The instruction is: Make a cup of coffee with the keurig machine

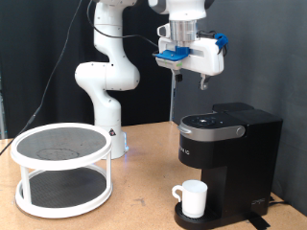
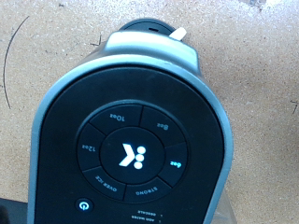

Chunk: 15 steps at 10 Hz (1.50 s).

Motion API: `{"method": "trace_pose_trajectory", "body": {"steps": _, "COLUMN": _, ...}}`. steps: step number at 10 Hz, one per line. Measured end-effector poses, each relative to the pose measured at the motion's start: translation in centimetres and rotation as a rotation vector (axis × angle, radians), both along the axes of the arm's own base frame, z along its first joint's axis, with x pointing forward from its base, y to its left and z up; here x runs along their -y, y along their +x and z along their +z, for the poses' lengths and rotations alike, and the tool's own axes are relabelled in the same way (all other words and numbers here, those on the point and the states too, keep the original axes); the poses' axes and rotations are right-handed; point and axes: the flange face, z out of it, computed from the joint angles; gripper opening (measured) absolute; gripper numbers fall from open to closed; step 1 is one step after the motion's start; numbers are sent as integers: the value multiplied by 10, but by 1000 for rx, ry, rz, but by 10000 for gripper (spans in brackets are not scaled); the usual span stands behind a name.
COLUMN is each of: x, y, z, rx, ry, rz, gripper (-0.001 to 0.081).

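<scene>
Hovering high above the keurig machine (image 1: 228, 153), the gripper (image 1: 189, 82) points straight down with nothing between its fingers.

On the brewer's round control dial in the wrist view are a white "K" mark and segment labels reading 8oz, 10oz, 12oz, 6oz, STRONG and OVER ICE, with a blue-lit power button near the panel's edge; smaller print beside it is too fine to read. In the exterior view the white arm reaches up and over, its wrist vertical; the fingers stand wide apart. The lid of the machine is down. The cup (image 1: 193, 198) stands upright on the drip tray under the spout, handle toward the exterior view's left, well below the gripper. A white two-tier rack (image 1: 61, 168) sits on the table (image 1: 144, 206) at the exterior view's left.
</scene>
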Motion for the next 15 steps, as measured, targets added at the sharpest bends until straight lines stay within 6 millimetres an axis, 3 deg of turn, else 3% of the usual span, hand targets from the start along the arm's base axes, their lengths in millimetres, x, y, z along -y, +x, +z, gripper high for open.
{"method": "trace_pose_trajectory", "body": {"steps": 11, "x": 3, "y": 6, "z": -13, "rx": -24, "ry": -1, "rz": 3, "gripper": 734}}
{"method": "trace_pose_trajectory", "body": {"steps": 12, "x": 2, "y": 5, "z": -18, "rx": -34, "ry": -14, "rz": 12, "gripper": 705}}
{"method": "trace_pose_trajectory", "body": {"steps": 13, "x": -1, "y": 4, "z": -24, "rx": -47, "ry": -25, "rz": 23, "gripper": 570}}
{"method": "trace_pose_trajectory", "body": {"steps": 14, "x": -5, "y": 3, "z": -31, "rx": -63, "ry": -36, "rz": 38, "gripper": 570}}
{"method": "trace_pose_trajectory", "body": {"steps": 15, "x": -9, "y": 4, "z": -40, "rx": -79, "ry": -47, "rz": 46, "gripper": 422}}
